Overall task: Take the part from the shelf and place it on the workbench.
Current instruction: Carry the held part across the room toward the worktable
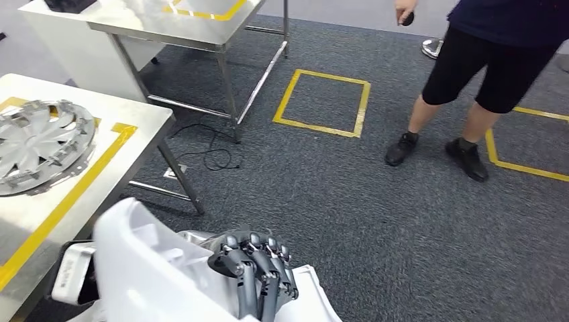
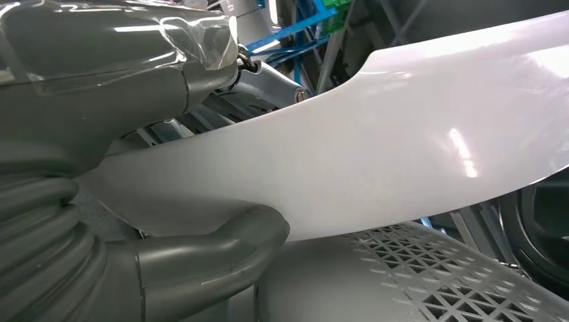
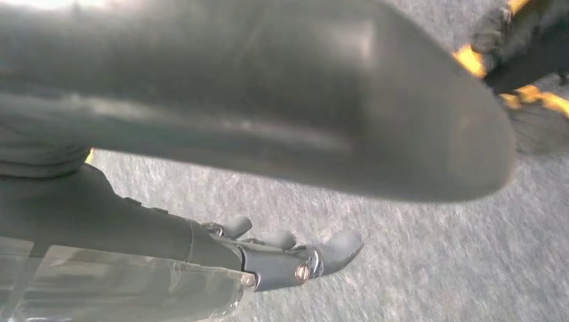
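While the right hand is open and empty, left hand fingers grip the white panel's edge, carrying it, towards the desk point(image 1: 127, 144) at ten o'clock.

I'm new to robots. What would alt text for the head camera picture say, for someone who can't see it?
A robot hand grips a large white part low in the frame, above dark grey carpet. To the left, a silver hubcap lies on a steel workbench edged with yellow tape. A person in dark shorts stands at upper right.
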